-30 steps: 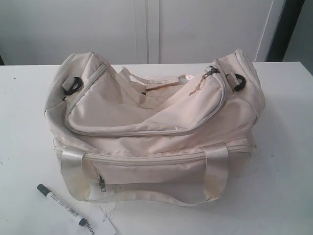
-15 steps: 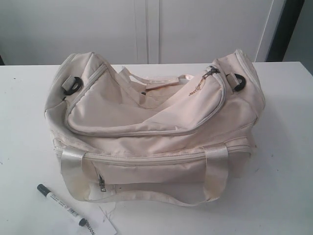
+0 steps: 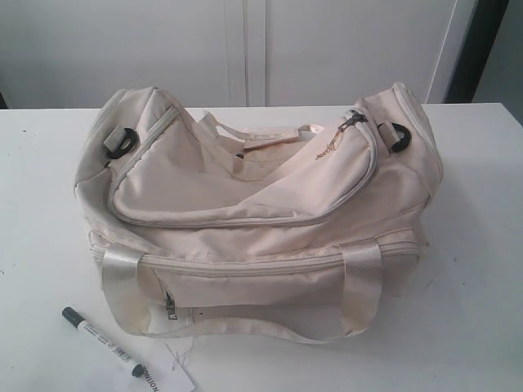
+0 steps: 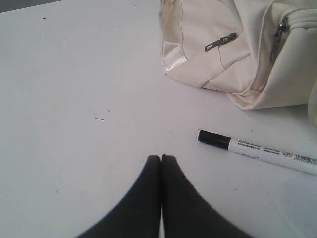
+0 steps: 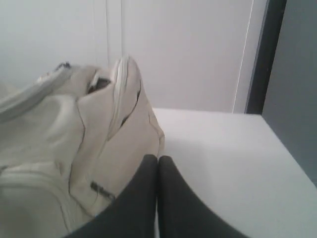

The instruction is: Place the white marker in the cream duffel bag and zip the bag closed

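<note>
Fingers [image 4: 148, 188] on the left gripper [image 4: 161, 159] are pinched together with nothing between them, and the right gripper [image 5: 158, 158] is the same, closed on air beside the bag's [image 3: 245, 196] end on its own side. So nothing's grabbed yet. The marker [image 3: 102, 341] is lying flat on the table [image 3: 474, 245] just off the bag's front corner on the left arm's side, dark cap pointing away from the bag, near the left gripper. I'd say the job right now is the pickup: open the left fingers wide, line them up across the barrel around its middle, and come straight down, since a round pen will probably roll if it's nudged from one side. Watch the paper tag [image 3: 176, 377] touching the marker's tail end in front of the bag. Tag has black capital letters, maybe "UNION" upside down, not sure. Barrel print is too small to read. Further back, the gold chain pull [image 3: 329, 148] sits at the top zip's end on the right arm's side.
</note>
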